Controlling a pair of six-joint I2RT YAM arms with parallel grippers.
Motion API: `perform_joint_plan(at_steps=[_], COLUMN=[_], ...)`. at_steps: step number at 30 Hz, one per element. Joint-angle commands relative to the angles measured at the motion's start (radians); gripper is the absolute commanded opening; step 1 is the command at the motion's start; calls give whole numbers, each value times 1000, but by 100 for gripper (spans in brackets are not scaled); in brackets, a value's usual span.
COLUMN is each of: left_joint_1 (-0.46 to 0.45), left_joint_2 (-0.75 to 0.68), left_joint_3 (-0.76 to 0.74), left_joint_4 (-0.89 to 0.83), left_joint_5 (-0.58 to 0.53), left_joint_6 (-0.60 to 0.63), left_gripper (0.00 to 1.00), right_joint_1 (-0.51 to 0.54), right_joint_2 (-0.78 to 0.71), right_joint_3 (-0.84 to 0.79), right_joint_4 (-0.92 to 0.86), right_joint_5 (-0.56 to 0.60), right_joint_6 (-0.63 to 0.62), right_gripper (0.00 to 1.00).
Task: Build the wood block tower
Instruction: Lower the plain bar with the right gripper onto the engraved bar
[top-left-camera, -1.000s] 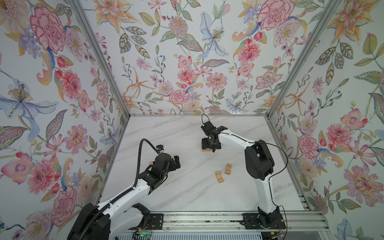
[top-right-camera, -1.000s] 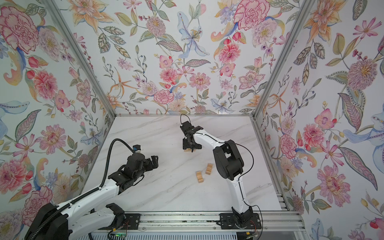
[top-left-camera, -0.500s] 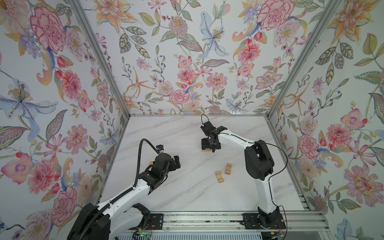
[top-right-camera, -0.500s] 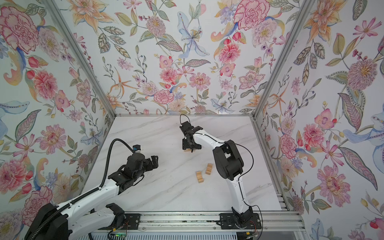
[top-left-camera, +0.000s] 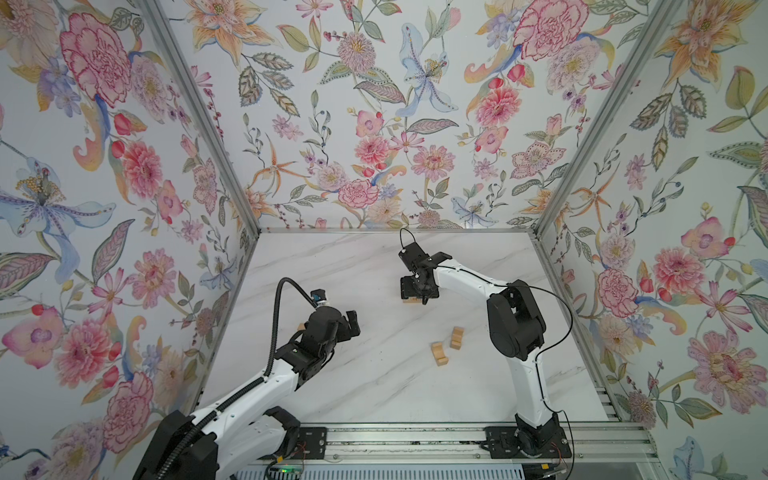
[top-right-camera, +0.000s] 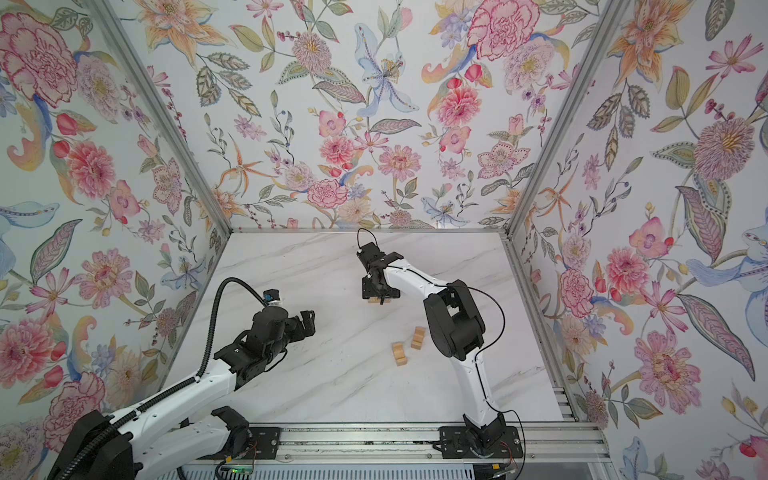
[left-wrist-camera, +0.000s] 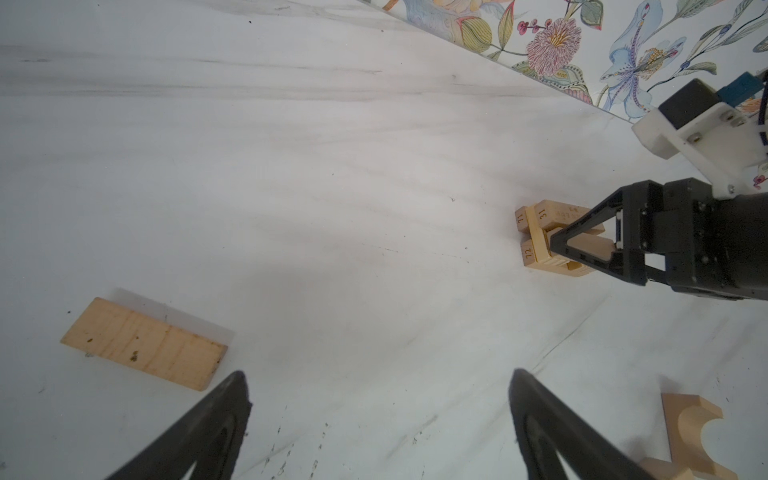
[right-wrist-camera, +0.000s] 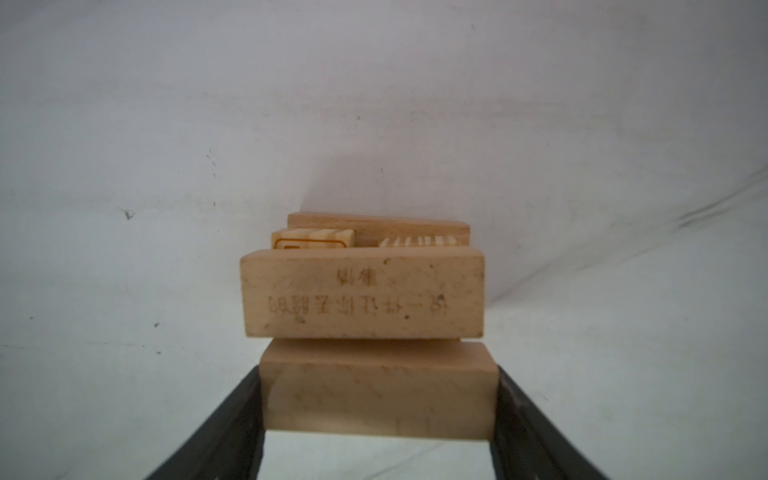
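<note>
Tower of light-tan wooden blocks in crossed layers (left-wrist-camera: 536, 239) stood toward the back middle of the white marble bench (top-left-camera: 374, 386), directly under the right arm's jaws. Those jaws gripped a plain tan wooden bar (right-wrist-camera: 378, 390) by its ends, parallel to and just beside the engraved top bar (right-wrist-camera: 361, 297). Farther off, the left arm's jaws gaped wide and empty.

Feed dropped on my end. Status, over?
Left hand open, above the table. Right hand shut on plain block at the tower. Two arch blocks and one flat block loose, apart from it.
</note>
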Motion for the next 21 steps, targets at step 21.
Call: perform_joint_plan(at_steps=[21], left_joint_1=[-5], left_joint_2=[-24], left_joint_3=[6], left_joint_4=[-18], left_joint_5=[-28], left_joint_6=[22], left_gripper=[99], right_joint_1=[5], right_joint_2=[38], right_joint_3=[36], right_joint_4=[-6], right_joint_5=[-16], right_joint_6=[-1], right_gripper=[70])
